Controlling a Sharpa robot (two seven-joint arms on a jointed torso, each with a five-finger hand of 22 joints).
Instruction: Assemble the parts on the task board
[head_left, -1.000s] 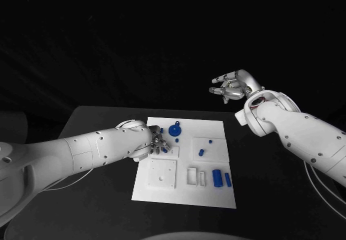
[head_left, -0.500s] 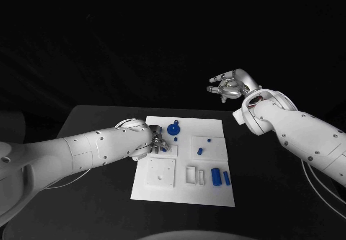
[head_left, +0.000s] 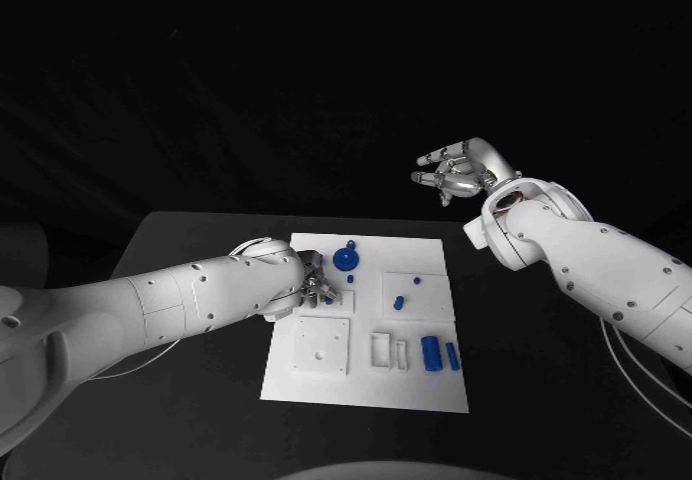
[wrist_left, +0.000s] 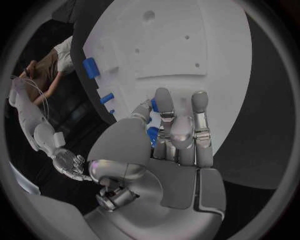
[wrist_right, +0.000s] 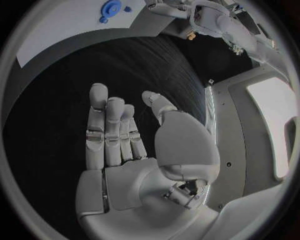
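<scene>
The white task board (head_left: 361, 380) lies in the middle of the black table. My left hand (head_left: 312, 285) is down on its left side, fingers curled in. In the left wrist view the left hand (wrist_left: 178, 135) pinches a small blue part (wrist_left: 152, 136) between thumb and fingers over the board (wrist_left: 187, 45). Beside this hand a round blue part (head_left: 345, 259) stands on the board. Two small blue parts (head_left: 400, 301) lie mid-board, and two blue cylinders (head_left: 430, 352) lie near the right edge. My right hand (head_left: 459, 170) hangs high beyond the table's far side, and the right wrist view shows its fingers (wrist_right: 112, 135) close together and part bent, holding nothing.
A raised square plate (head_left: 323, 347) and a narrow slotted block (head_left: 382, 350) sit on the board's near half. Bare black table (head_left: 202, 250) surrounds the board on all sides. My right forearm (head_left: 591, 270) stretches over the table's right side.
</scene>
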